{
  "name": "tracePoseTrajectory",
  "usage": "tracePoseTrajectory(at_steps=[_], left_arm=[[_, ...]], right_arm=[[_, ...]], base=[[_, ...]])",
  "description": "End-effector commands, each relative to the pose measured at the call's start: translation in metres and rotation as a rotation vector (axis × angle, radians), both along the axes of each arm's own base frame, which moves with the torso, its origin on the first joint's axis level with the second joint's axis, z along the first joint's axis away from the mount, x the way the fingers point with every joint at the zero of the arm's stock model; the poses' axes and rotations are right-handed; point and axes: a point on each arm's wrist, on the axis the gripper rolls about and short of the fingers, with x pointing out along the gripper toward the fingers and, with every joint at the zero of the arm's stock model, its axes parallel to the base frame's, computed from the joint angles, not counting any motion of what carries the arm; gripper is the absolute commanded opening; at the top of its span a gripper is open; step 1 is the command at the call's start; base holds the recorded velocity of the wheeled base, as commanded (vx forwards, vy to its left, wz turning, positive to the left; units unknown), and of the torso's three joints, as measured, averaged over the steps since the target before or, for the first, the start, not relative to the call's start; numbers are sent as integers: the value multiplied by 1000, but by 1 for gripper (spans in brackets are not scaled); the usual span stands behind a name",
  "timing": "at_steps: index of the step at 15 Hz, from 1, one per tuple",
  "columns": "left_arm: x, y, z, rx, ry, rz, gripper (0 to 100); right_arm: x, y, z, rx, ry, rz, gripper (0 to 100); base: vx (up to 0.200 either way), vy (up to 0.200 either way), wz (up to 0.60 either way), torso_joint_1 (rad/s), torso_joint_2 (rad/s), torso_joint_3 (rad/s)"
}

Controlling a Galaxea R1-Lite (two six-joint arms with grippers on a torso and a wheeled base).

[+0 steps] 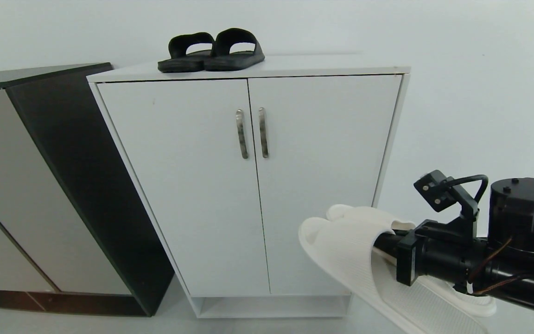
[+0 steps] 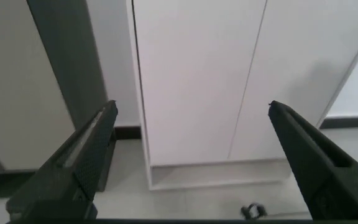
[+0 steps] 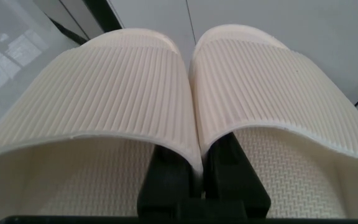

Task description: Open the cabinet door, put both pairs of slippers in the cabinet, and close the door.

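Head view, shut cabinet, right pincer grasping white slippers — left pincer released.

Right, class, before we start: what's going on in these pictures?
The robot's right gripper is shut on a pair of cream ribbed slippers, held low in front of the white two-door cabinet. Both cabinet doors are closed. A pair of black slide slippers sits on the cabinet's top. The left gripper is open and empty, facing the cabinet.
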Motion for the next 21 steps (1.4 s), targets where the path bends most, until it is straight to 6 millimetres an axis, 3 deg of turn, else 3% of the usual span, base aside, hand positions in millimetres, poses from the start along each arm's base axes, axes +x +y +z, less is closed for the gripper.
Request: tracePoseTrajectory(at_steps=[1,2,5,8,12,16,18,21], left_arm=[[4,0,67,-108,-30,-20,100],[11,0,76,-100,-3,-38,100],[77,-7,118,-86,118,-222,100],[144,-15,130,-30,75,-343,100],[205,-48,151,-9,75,-530,100],[247,-96,167,-7,80,-763,100],[264,-112,174,-21,117,-869,100],[275,-120,197,-133,215,-1132,100]], right_arm=[[0,1,-3,-6,8,1,0],[0,1,-2,-6,6,1,0],[-1,-1,-2,-12,-15,6,0],[-2,-1,-2,-2,-35,5,0],[-2,-1,-3,-7,-34,7,0],[-1,-1,-4,-9,-30,9,0],[-1,0,-5,-10,-29,9,0],[-1,0,-5,-7,-31,16,0]], base=[[0,0,0,0,0,0],[0,0,0,0,0,0],[0,0,0,0,0,0],[0,0,0,0,0,0],[0,0,0,0,0,0],[0,0,0,0,0,0],[0,0,0,0,0,0],[0,0,0,0,0,0]])
